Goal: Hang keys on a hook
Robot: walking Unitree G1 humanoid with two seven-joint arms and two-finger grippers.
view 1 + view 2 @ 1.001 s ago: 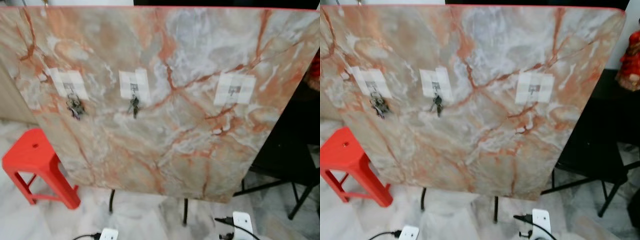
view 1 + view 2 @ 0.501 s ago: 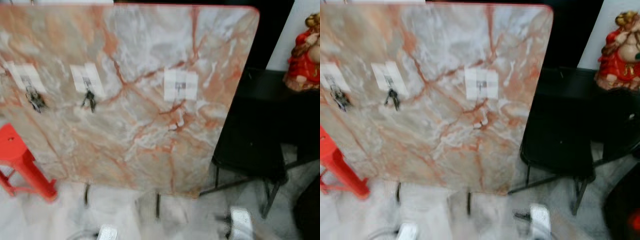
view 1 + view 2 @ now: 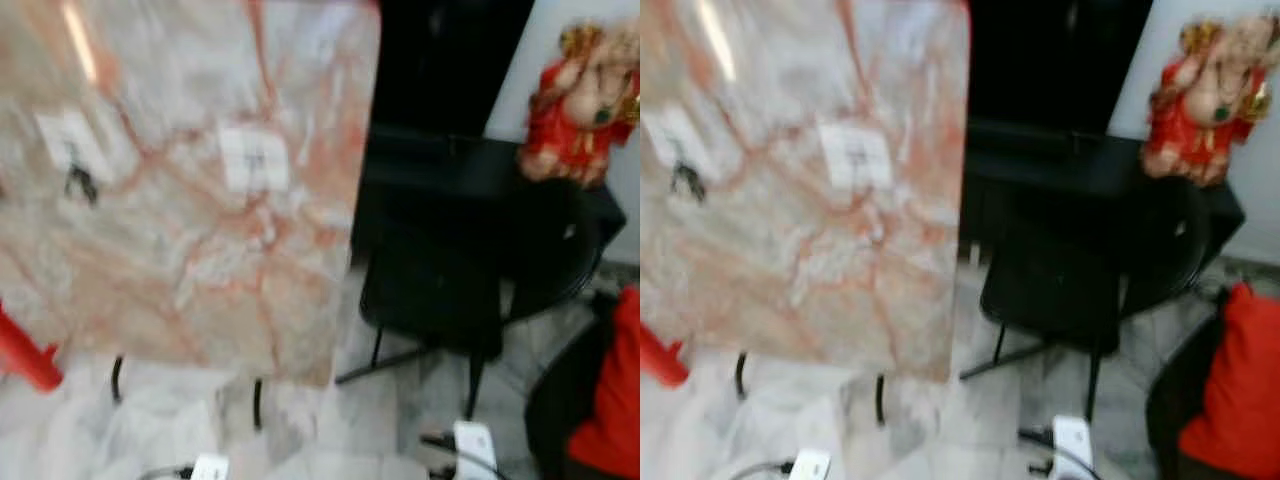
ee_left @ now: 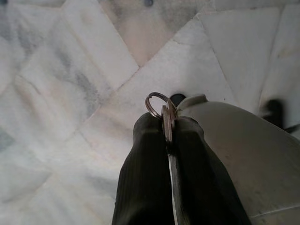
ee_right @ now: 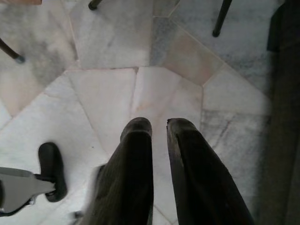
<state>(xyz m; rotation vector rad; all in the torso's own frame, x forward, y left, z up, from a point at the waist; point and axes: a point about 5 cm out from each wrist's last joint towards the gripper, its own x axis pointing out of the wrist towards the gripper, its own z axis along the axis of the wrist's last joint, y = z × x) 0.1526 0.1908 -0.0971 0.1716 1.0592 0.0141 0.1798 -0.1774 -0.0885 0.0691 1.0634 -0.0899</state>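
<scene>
Left wrist view, left pincer point(image 4: 169, 125) clamped on keys point(image 4: 163, 108) over floor, right pincer point(image 5: 158, 126) slightly parted, empty.

A glossy pink-and-grey marble-patterned board point(image 3: 190, 200) fills the left of the frame. The shiny metal key with its ring point(image 4: 162, 112) sits between the matt black left pincer point(image 4: 168, 129) fingers, above smooth pale marble floor tiles point(image 4: 61, 93).

left gripper point(image 4: 169, 123) with two long matte black fingers, rounded tips, smooth tapered pads, right gripper point(image 5: 159, 125) likewise black, two long fingers, blunt rounded tips
</scene>
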